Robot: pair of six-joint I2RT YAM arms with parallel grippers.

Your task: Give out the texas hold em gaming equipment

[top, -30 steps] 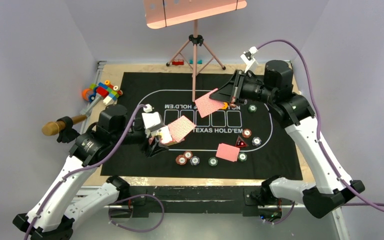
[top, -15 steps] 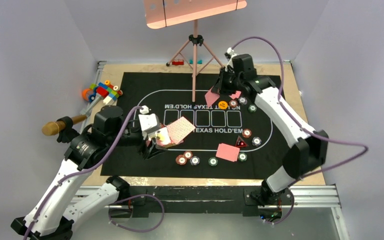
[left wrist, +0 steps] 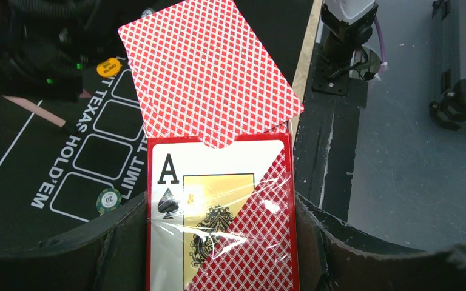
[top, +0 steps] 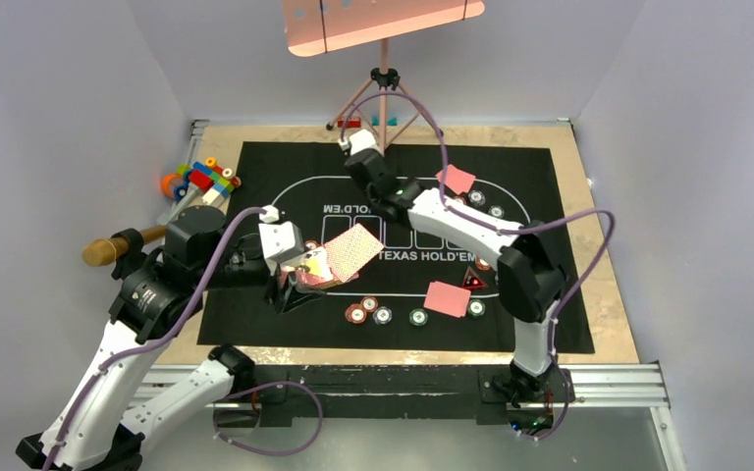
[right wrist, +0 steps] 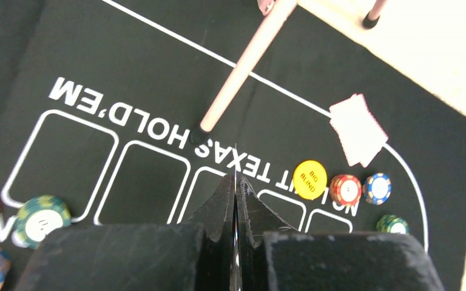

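Note:
My left gripper (left wrist: 218, 242) is shut on a red card box (left wrist: 218, 212) showing an ace of spades. Red-backed cards stick out of its top. That gripper (top: 304, 275) hovers over the mat's near left. My right gripper (right wrist: 235, 179) is shut, with a card's thin edge showing between its fingers. It (top: 385, 201) hangs over the far middle boxes. Two cards (top: 455, 180) lie far right, by a yellow button (right wrist: 310, 179) and chips (right wrist: 346, 189). More cards (top: 447, 298), a triangle (top: 472, 281) and chips (top: 369, 310) lie near.
A pink tripod (top: 383, 108) stands at the back, one leg (right wrist: 243, 66) planted on the black mat (top: 275, 177) just beyond my right fingertips. Toy blocks (top: 201, 179) and a wooden-handled tool (top: 118, 247) lie off the mat at the left.
My right arm has swung from the far right to the far middle, carrying its card and uncovering the two cards at the far right. The left arm has barely shifted.

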